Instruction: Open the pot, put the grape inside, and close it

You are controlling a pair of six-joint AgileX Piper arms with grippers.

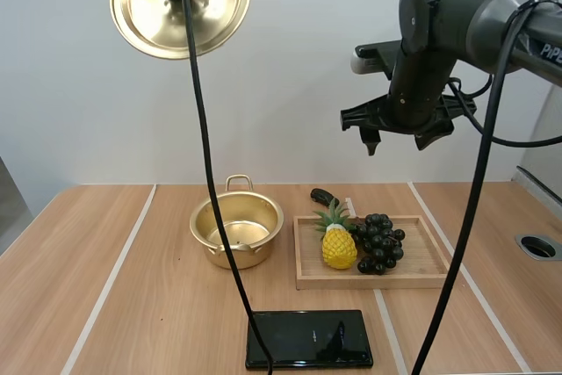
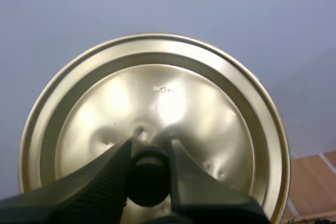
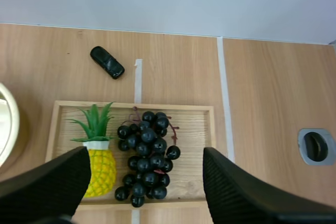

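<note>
The gold pot (image 1: 236, 230) stands open on the table, left of the wooden tray (image 1: 421, 277). Its gold lid (image 1: 180, 4) hangs high above the table, held by its black knob (image 2: 149, 176) in my left gripper (image 2: 150, 157), which is shut on that knob. A bunch of dark grapes (image 1: 378, 241) (image 3: 145, 153) lies in the tray beside a toy pineapple (image 1: 337, 239) (image 3: 98, 158). My right gripper (image 1: 401, 139) hovers high over the tray, open, its fingers (image 3: 47, 187) wide apart on either side of the grapes.
A small black object (image 1: 322, 197) (image 3: 107, 62) lies behind the tray. A black tablet (image 1: 309, 338) rests near the table's front edge. A round grommet hole (image 1: 537, 247) (image 3: 314, 146) sits in the table at the right.
</note>
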